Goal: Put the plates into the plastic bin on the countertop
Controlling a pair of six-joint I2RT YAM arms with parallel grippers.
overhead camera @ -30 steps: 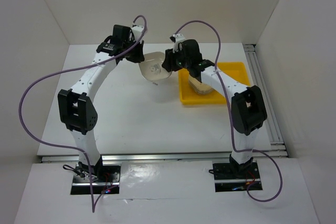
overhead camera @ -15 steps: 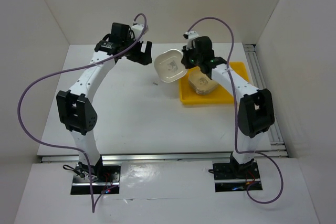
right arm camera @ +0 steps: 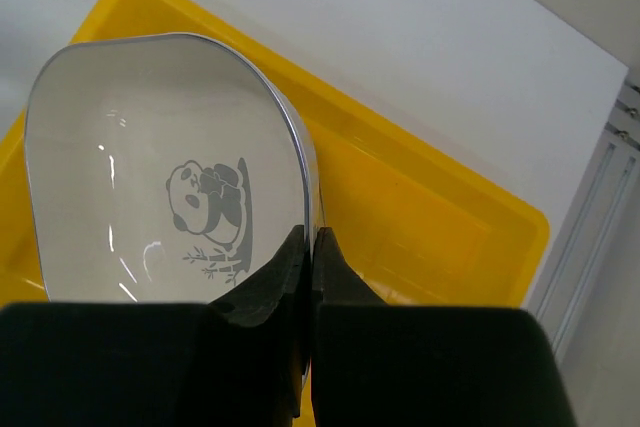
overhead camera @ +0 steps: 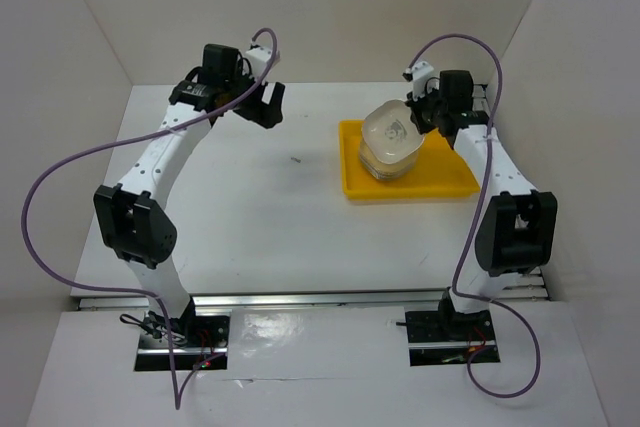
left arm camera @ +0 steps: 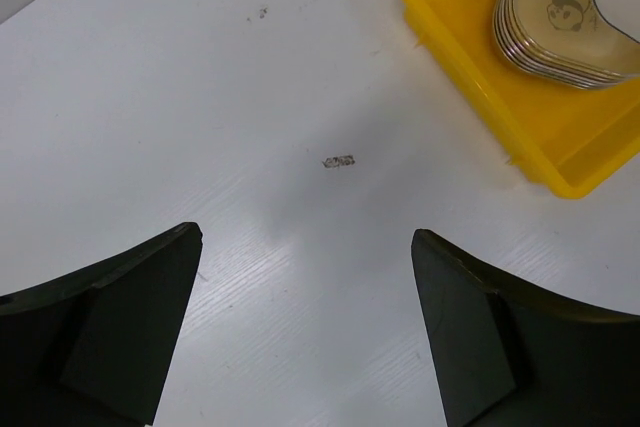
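Observation:
My right gripper (overhead camera: 420,117) is shut on the rim of a cream plate (overhead camera: 390,130) with a panda mark, holding it tilted above the yellow plastic bin (overhead camera: 450,187). In the right wrist view the fingertips (right arm camera: 300,247) pinch the plate (right arm camera: 150,147) by its right edge, with the bin (right arm camera: 430,217) beneath. A stack of plates (overhead camera: 388,167) lies in the left part of the bin, also seen as the stack (left arm camera: 555,32) in the bin (left arm camera: 465,72). My left gripper (overhead camera: 268,105) hangs open over the white countertop (overhead camera: 260,207), and nothing lies between the gripper's (left arm camera: 305,237) fingers.
A small dark speck (left arm camera: 339,161) marks the countertop left of the bin. An aluminium rail (overhead camera: 500,162) runs along the right side, just past the bin. White walls close in the back and both sides.
The plate passed from my left gripper to my right. The left opened and stayed about where it was. The right closed on the plate and carried it right, over the bin.

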